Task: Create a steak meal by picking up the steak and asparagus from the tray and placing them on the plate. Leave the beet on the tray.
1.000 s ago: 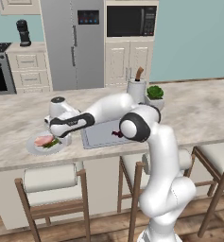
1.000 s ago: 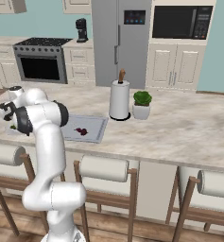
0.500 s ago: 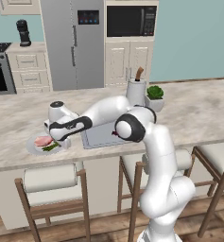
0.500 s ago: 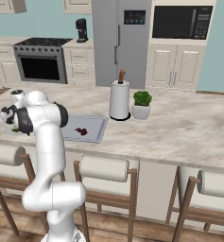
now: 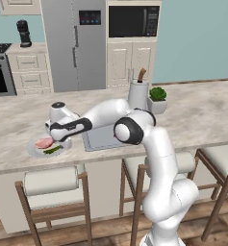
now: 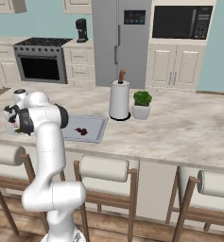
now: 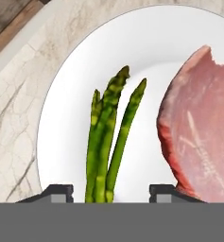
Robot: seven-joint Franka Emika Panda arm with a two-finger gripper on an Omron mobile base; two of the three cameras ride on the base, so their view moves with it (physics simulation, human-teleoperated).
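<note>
Both foods you needed now lie on the plate [image 7: 75,94]: steak [image 7: 198,123] beside asparagus [image 7: 108,137]. Your pincer [image 7: 106,191] hovers over them, tips apart around the stalks. The beet [image 6: 81,131] remains on the tray [image 6: 97,125]; little seems left.

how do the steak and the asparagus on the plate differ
The steak is a broad, flat pink slab; the asparagus is a bundle of thin green stalks. The steak covers far more of the plate than the narrow asparagus does. Both lie flat on the plate, side by side with a gap between them.
</note>
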